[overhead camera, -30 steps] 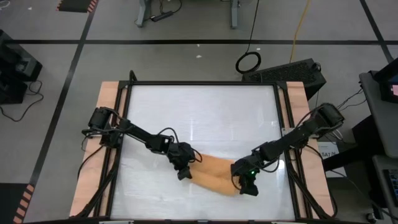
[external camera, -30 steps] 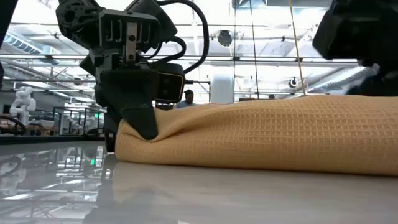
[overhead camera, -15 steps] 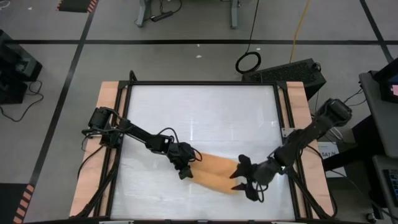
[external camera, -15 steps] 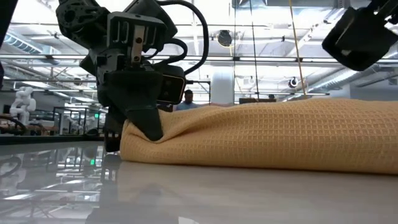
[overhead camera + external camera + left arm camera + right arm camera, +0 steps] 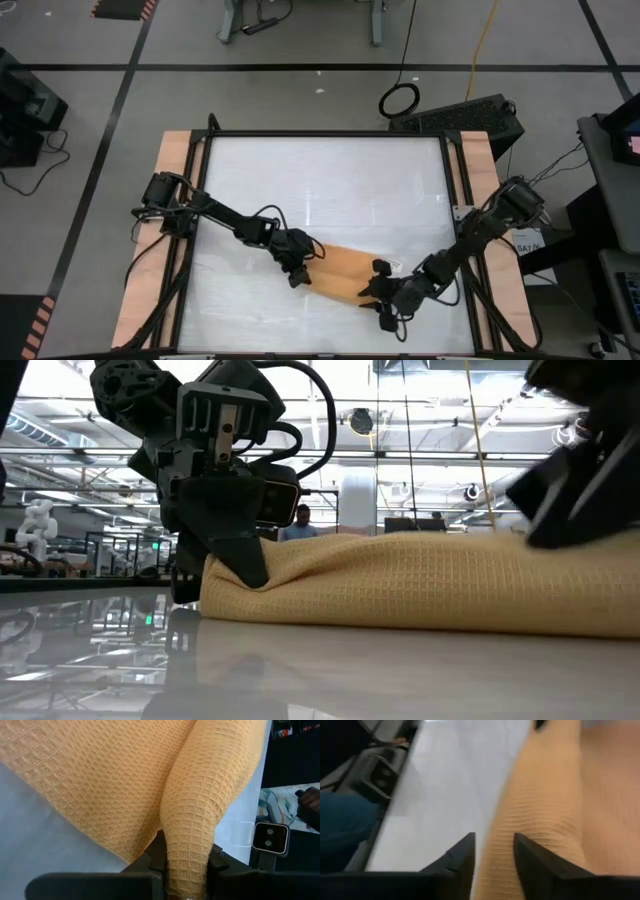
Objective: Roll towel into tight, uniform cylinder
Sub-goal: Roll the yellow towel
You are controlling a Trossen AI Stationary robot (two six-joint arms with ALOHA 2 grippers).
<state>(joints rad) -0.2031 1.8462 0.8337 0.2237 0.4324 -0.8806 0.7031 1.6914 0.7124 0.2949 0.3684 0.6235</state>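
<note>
Left tool (image 5: pixel 185 865) pinches towel (image 5: pixel 338 272); right tool (image 5: pixel 492 857) seemingly astride.

Brightly and evenly lit from overhead. Pale glare across the glossy table (image 5: pixel 320 190), with mirror reflections of ceiling lights in the low view. Motion-blurred throughout in the right wrist view; sharp weave on the towel (image 5: pixel 125 780) up close.

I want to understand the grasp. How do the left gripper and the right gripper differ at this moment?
The left gripper is shut on a fold of the towel; the right gripper is open, fingers astride the towel's edge. In the high view, left is at the towel's left end, right at its right end. Both sit low over the table.
</note>
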